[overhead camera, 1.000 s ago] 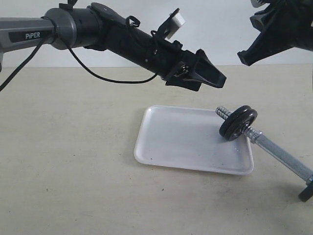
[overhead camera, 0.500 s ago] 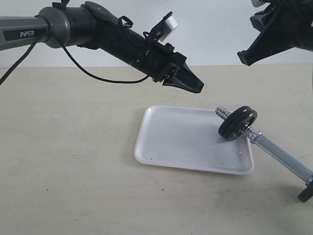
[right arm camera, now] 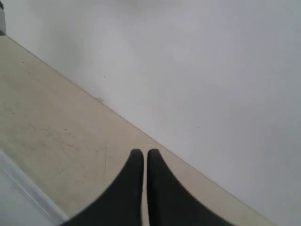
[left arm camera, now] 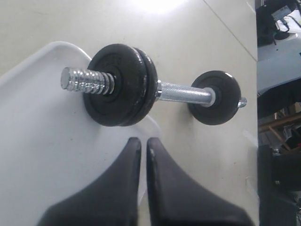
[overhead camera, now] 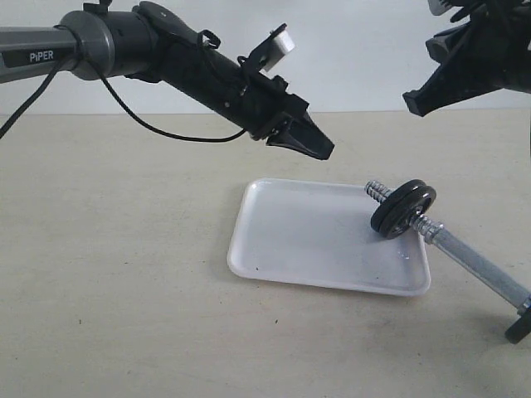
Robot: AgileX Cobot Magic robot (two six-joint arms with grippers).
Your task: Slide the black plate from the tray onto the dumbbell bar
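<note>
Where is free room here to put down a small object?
The table left of the tray and nearer the camera is bare, as is most of the tray. Crowded: the tray's far right corner, where the dumbbell bar lies.

Open tray [overhead camera: 299,232] beside dumbbell bar [overhead camera: 469,258]
</note>
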